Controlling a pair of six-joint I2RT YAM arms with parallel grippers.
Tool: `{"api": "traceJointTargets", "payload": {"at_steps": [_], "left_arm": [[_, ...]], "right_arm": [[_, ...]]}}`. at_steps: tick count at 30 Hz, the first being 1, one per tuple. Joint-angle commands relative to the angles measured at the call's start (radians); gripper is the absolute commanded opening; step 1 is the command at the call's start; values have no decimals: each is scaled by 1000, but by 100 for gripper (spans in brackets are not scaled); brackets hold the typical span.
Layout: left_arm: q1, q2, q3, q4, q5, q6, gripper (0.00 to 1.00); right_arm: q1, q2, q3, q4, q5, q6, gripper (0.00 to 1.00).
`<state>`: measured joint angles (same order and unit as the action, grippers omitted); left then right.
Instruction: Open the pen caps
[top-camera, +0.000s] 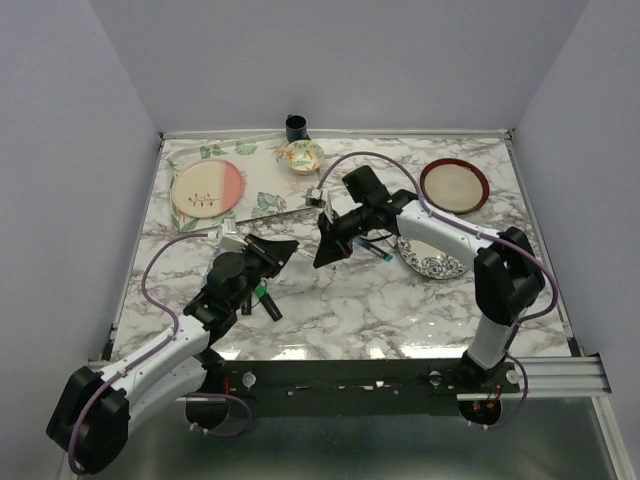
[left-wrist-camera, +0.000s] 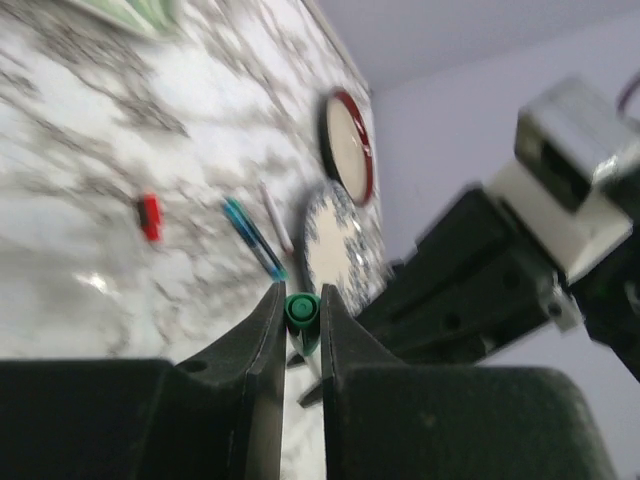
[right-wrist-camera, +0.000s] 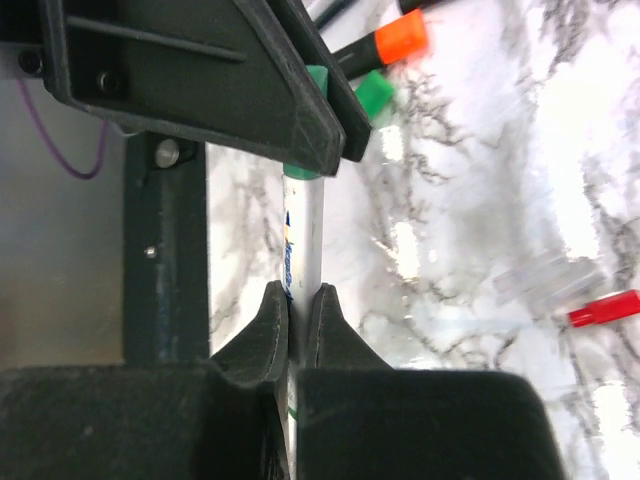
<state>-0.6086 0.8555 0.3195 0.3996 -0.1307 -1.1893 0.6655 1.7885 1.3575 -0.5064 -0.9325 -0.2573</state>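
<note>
1. Marble bench (top-camera: 400, 310): there's a loose red cap (right-wrist-camera: 605, 308) lying on it. An orange cap (right-wrist-camera: 402, 35) also sits down there, looks like it's not pulled yet. The real action is up in the middle, between the two arms.
2. Right gripper (right-wrist-camera: 297, 295): jaws clamped tight on the barrel of the thin pen (right-wrist-camera: 305, 230), which looks lifted clear of the bench.
3. Left gripper (left-wrist-camera: 300, 295): jaws pinched together on the green cap (left-wrist-camera: 300, 312) at the pen's far end, facing the right gripper.
4. Thin pen: this is the pull-apart step, I reckon. Draw the two grippers apart dead straight along the barrel, no twisting sideways. A skinny barrel like that could bend, or slide through the right jaws.
5. Green cap: it's on the pen tip, between the left jaws. The left wrist view is blurry, so I can't tell how deep the bite goes. I'd want a firm squeeze before pulling, or the cap just slips out.
</note>
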Motion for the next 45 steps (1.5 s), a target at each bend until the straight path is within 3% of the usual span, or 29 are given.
{"api": "traceJointTargets", "payload": {"at_steps": [1, 9, 12, 18, 21, 28, 31, 40, 45], "left_arm": [[174, -58, -91, -94, -213, -1, 0], [187, 13, -134, -15, -124, 34, 0], [187, 114, -99, 24, -57, 59, 0], [185, 390, -24, 105, 112, 65, 0], [168, 514, 22, 119, 170, 65, 0], [124, 712, 102, 124, 204, 62, 1], [107, 750, 128, 105, 201, 59, 6], [83, 763, 156, 27, 161, 54, 23], [78, 735, 158, -8, 138, 57, 38]], "right_arm": [[-17, 26, -14, -231, 165, -77, 1], [-18, 32, -32, -242, 404, -108, 1], [-23, 31, -70, -178, 615, -91, 1], [-40, 84, -77, -155, 785, -79, 2], [-41, 107, -72, -156, 833, -85, 9], [-46, 141, -70, -149, 899, -89, 31], [-49, 141, -69, -146, 916, -91, 36], [-56, 68, -66, -144, 893, -92, 40], [-64, -32, -69, -147, 732, -117, 43]]}}
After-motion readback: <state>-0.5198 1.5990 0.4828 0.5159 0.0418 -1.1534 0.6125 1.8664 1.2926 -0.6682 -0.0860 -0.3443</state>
